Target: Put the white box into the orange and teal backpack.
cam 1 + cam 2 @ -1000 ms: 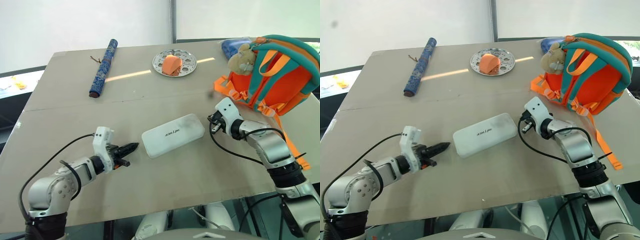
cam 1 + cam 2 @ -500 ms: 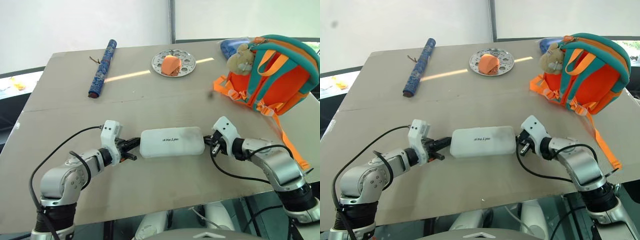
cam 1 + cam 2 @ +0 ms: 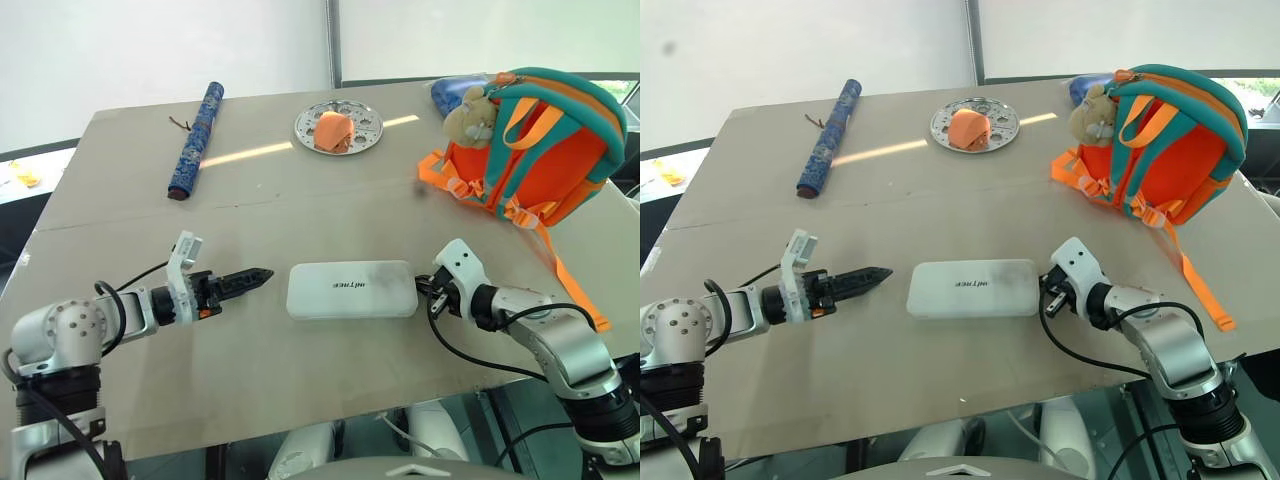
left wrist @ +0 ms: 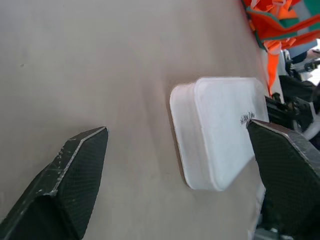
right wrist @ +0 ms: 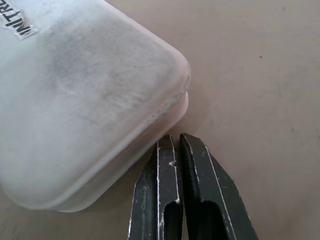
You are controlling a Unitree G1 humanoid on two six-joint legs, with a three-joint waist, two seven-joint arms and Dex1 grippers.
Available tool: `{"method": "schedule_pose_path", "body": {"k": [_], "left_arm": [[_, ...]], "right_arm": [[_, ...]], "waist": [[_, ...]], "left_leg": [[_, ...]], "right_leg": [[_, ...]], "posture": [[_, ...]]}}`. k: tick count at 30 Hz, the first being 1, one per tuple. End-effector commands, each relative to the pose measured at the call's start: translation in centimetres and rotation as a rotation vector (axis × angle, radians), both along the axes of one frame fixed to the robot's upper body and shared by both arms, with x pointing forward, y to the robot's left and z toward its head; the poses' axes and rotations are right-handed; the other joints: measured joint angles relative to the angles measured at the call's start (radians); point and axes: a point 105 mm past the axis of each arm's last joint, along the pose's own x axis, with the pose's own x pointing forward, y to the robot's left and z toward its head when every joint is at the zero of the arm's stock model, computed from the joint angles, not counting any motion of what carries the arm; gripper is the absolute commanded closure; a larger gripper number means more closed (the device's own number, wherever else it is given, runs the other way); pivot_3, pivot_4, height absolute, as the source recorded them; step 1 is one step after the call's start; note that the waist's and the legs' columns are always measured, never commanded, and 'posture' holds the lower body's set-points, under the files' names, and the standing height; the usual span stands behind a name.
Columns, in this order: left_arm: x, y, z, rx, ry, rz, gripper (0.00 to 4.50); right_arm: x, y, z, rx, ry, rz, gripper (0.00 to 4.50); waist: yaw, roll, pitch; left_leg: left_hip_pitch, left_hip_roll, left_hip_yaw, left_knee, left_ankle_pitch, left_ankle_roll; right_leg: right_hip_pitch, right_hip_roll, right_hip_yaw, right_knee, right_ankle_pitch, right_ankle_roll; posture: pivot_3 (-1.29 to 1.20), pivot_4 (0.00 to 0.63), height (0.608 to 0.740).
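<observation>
While the white box (image 3: 351, 290) lies flat on the table (image 3: 300, 190), it sits between the two grippers, lettering up and a grey smudge toward its right end. The right gripper (image 5: 176, 142) has its fingers pressed together, their tips at the box's right end, just beside its rounded corner. The left gripper (image 4: 175, 160) points at the box's left end from a short way off, its two fingers (image 4: 75, 170) spread wide and touching nothing. Beyond the right gripper, well apart from the box, the orange and teal backpack (image 3: 545, 150) stands with a plush toy (image 3: 470, 110) at its top. Farther back are a metal plate (image 3: 338, 128) and a rolled blue mat (image 3: 195, 140).
</observation>
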Motion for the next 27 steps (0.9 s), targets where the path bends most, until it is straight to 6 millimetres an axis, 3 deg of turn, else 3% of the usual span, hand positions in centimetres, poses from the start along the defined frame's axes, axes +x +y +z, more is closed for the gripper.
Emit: {"method": "schedule_pose_path", "body": {"k": [1, 7, 13, 20, 23, 24, 25, 26, 27], "left_arm": [[-0.7, -2.2, -0.5, 0.047, 0.001, -0.122, 0.02], [-0.7, -4.4, -1.8, 0.037, 0.020, -0.172, 0.02], [-1.0, -7.0, -2.6, -0.046, 0.059, -0.225, 0.02], [-1.4, -8.2, -2.9, -0.101, 0.073, -0.250, 0.02], [-1.3, -8.2, -3.0, -0.102, 0.072, -0.242, 0.80], [-1.2, -8.2, -2.9, -0.106, 0.066, -0.237, 1.31], [-1.0, -8.1, -2.9, -0.110, 0.062, -0.229, 1.44], [-0.9, -8.0, -2.8, -0.114, 0.058, -0.219, 2.12], [-0.8, -7.9, -2.7, -0.119, 0.054, -0.210, 2.50]], "right_arm": [[0.3, 0.3, 1.0, 0.016, -0.046, 0.010, 4.50], [0.1, 1.0, 1.2, 0.018, -0.055, 0.039, 4.50], [-0.1, 3.3, 0.8, 0.039, -0.032, 0.101, 4.50], [0.5, 3.8, 0.1, 0.053, -0.019, 0.077, 4.50], [0.8, 3.4, 0.1, 0.059, -0.023, 0.052, 4.50], [0.8, 3.3, 0.1, 0.061, -0.028, 0.046, 4.50], [0.9, 3.1, 0.2, 0.066, -0.039, 0.039, 4.50], [1.0, 3.0, 0.3, 0.073, -0.049, 0.026, 4.50], [1.1, 2.7, 0.5, 0.085, -0.052, 0.008, 4.50]], "waist": [[0.003, 0.000, 0.000], [0.011, 0.001, 0.000], [0.015, 0.001, -0.002], [0.026, 0.002, -0.004], [0.027, 0.003, -0.004], [0.027, 0.003, -0.004], [0.028, 0.002, -0.004], [0.029, 0.002, -0.004], [0.030, 0.002, -0.004]], "left_leg": [[0.000, 0.000, 0.000, 0.000, 0.000, 0.000], [0.000, 0.000, 0.000, 0.000, 0.000, 0.000], [0.000, -0.001, 0.000, 0.000, 0.000, 0.000], [0.001, -0.001, 0.000, 0.000, 0.000, 0.000], [0.004, -0.001, 0.000, 0.000, 0.000, 0.000], [0.005, -0.001, 0.000, 0.000, 0.000, 0.000], [0.005, -0.001, 0.000, 0.000, 0.000, 0.000], [0.005, -0.001, 0.000, 0.000, 0.000, 0.000], [0.005, -0.001, -0.001, 0.000, 0.000, 0.000]], "right_leg": [[0.000, 0.000, 0.000, -0.001, 0.000, 0.000], [0.000, -0.001, 0.000, 0.000, 0.000, 0.000], [0.001, -0.001, 0.000, 0.000, 0.000, 0.000], [0.002, -0.002, 0.000, -0.001, 0.000, 0.000], [0.005, -0.001, 0.000, 0.000, 0.000, 0.000], [0.006, -0.001, 0.000, 0.000, 0.000, 0.000], [0.006, -0.001, 0.000, 0.000, 0.000, 0.000], [0.006, -0.001, 0.000, 0.000, 0.000, 0.000], [0.006, -0.001, 0.000, 0.000, 0.000, 0.000]], "posture": [[0.00, 0.150, 0.733], [0.00, 0.150, 0.733], [0.00, 0.150, 0.733], [0.00, 0.150, 0.733], [0.00, 0.150, 0.733], [0.00, 0.150, 0.733], [0.00, 0.150, 0.733], [0.00, 0.150, 0.733], [0.00, 0.150, 0.733]]}}
